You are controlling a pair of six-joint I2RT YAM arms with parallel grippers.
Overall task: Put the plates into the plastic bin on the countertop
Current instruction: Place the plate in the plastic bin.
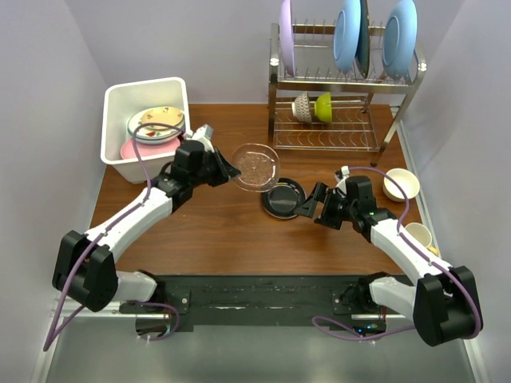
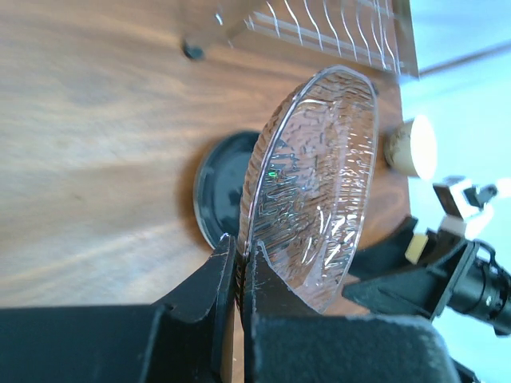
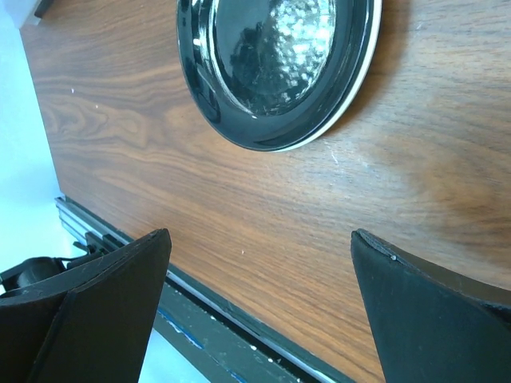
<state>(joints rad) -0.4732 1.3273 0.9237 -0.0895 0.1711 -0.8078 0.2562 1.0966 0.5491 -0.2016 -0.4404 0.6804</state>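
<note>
Item one: my left pincer [image 1: 231,170], closed tight on the near rim of a clear textured glass plate [image 1: 256,166], which I hold tilted on edge above the countertop [image 1: 231,231], to the right of the plastic bin [image 1: 144,86]. Item two: my right pincer [image 1: 307,203], fingers spread fully wide, holding nothing, low over the wood just right of a dark glass plate [image 1: 283,198]. That plate lies flat on the countertop, below and slightly right of the clear one. Item three: the bin, far left corner, containing a pink plate [image 1: 136,150] at the bottom and a stack topped by a yellowish plate [image 1: 160,120]. Item four: wire rack [image 1: 275,88], far right. Item five: cream bowl [image 1: 401,184] and mug [image 1: 419,235], right edge.
</note>
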